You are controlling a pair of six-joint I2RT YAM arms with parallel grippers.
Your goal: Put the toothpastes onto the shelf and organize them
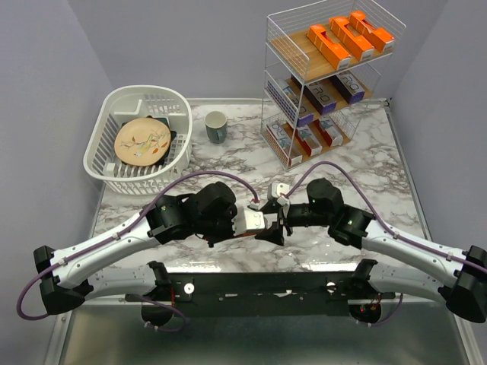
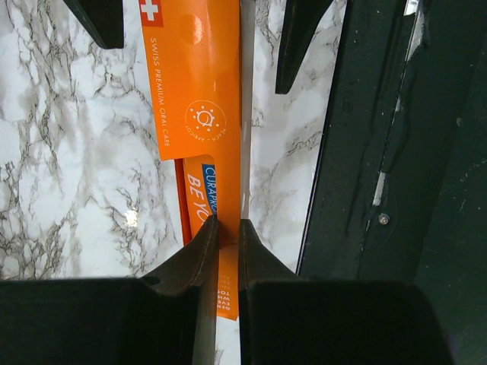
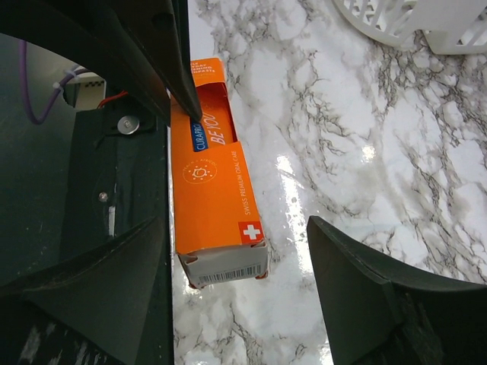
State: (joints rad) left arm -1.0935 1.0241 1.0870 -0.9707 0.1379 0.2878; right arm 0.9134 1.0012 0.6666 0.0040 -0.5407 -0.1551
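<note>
The left end effector [image 2: 228, 228] is clamped on one end of an orange toothpaste box [image 2: 198, 76]. The right end effector [image 3: 234, 222] stands with fingers apart, straddling the box's other, barcoded end.

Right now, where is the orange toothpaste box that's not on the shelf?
In the wrist views, the orange toothpaste box is held above the marble table's near edge, pinched by the left gripper, between the right gripper's open jaws.
</note>
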